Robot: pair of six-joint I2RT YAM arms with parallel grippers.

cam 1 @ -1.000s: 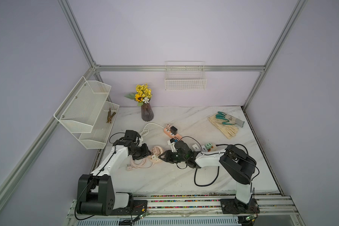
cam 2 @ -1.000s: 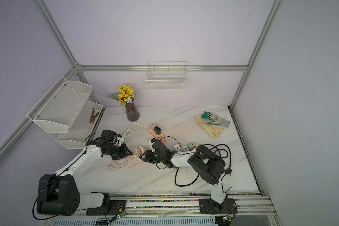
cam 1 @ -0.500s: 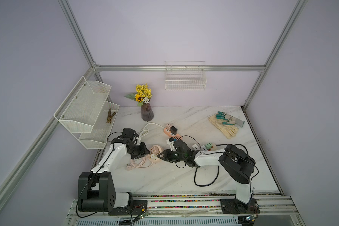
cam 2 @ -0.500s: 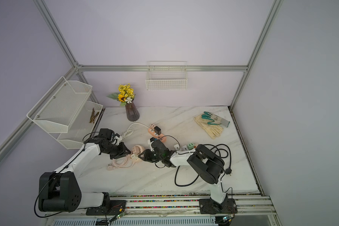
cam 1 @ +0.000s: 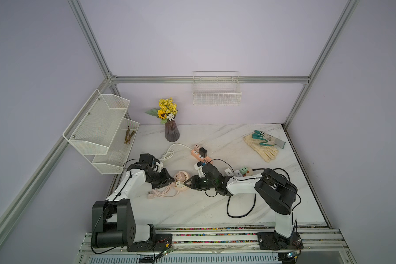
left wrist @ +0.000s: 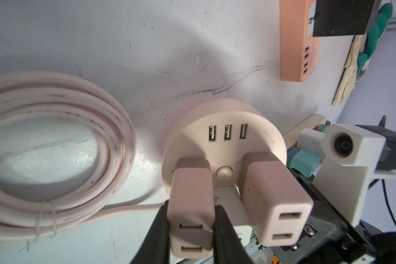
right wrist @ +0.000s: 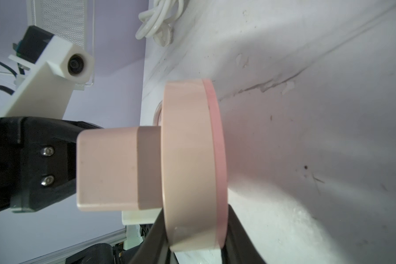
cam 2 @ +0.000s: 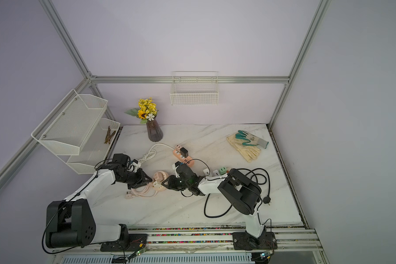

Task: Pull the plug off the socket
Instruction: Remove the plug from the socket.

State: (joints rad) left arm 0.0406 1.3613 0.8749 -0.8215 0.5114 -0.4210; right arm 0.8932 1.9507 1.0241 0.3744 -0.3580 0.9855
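Marble table (cam 1: pixel 192 210): left tool (left wrist: pixel 191 213) grips plug (left wrist: pixel 190 187); right tool (right wrist: pixel 197 233) clamps socket (right wrist: pixel 188 148).

Pink plug (left wrist: pixel 191 196) seated in round pink socket (left wrist: pixel 226 118).

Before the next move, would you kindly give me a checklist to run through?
1. Grip of left end effector on pink rectangular plug: ok.
2. Clamp of right end effector across round pink socket hub rim: ok.
3. Plug seated in hub, not yet pulled: ok.
4. Gap between neighbouring pink plug and left fingers: ok.
5. Grip firm enough not to slip: cannot tell.
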